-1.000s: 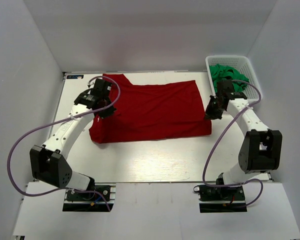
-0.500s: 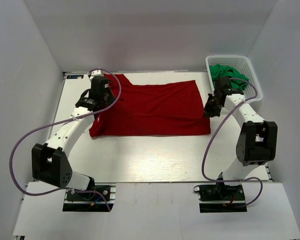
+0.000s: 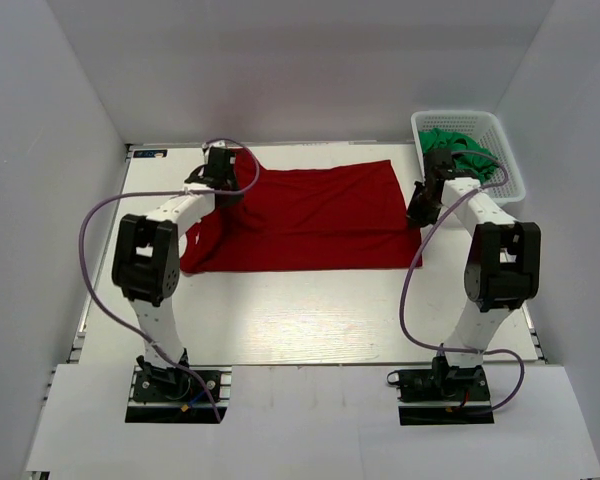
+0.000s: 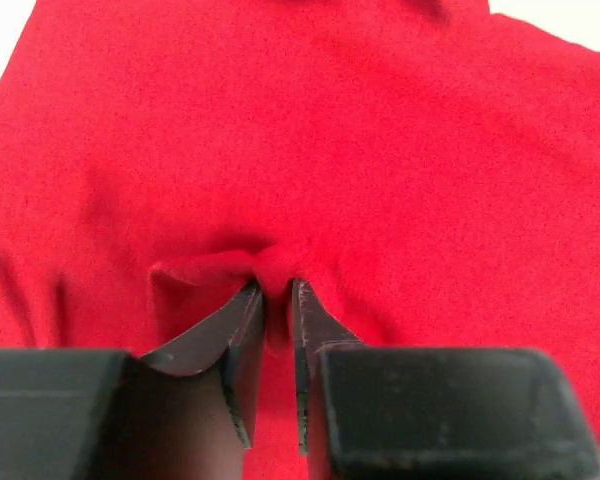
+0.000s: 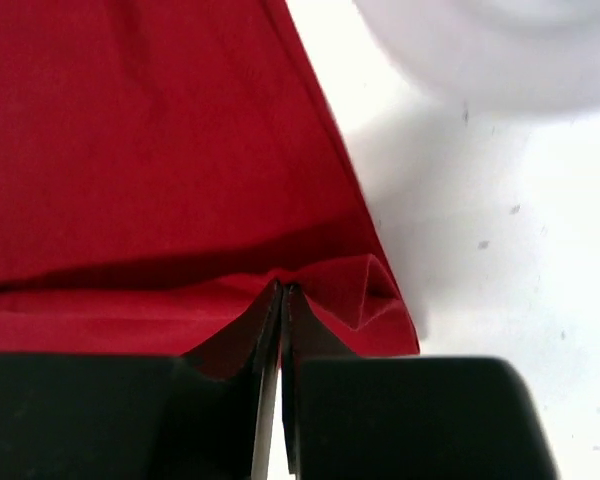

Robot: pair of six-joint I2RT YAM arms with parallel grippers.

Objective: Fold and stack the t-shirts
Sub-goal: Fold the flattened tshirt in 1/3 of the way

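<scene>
Now you have one red shirt (image 3: pixel 310 220) spread on the desk (image 3: pixel 310 310), your left claw (image 4: pixel 275 295) and right claw (image 5: pixel 281 292) each nearly closed, pinching a fold of it. Green shirts (image 3: pixel 460 145) fill one basket (image 3: pixel 507 160); count unclear.

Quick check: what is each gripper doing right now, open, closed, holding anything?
Left gripper: closed, pinching a raised fold of the red t-shirt.
Right gripper: closed on the red t-shirt's folded edge.

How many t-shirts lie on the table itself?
1: the deep red cloth t-shirt, mid-table. More may hide in the bright green cloth filling the white plastic lattice basket.
</scene>
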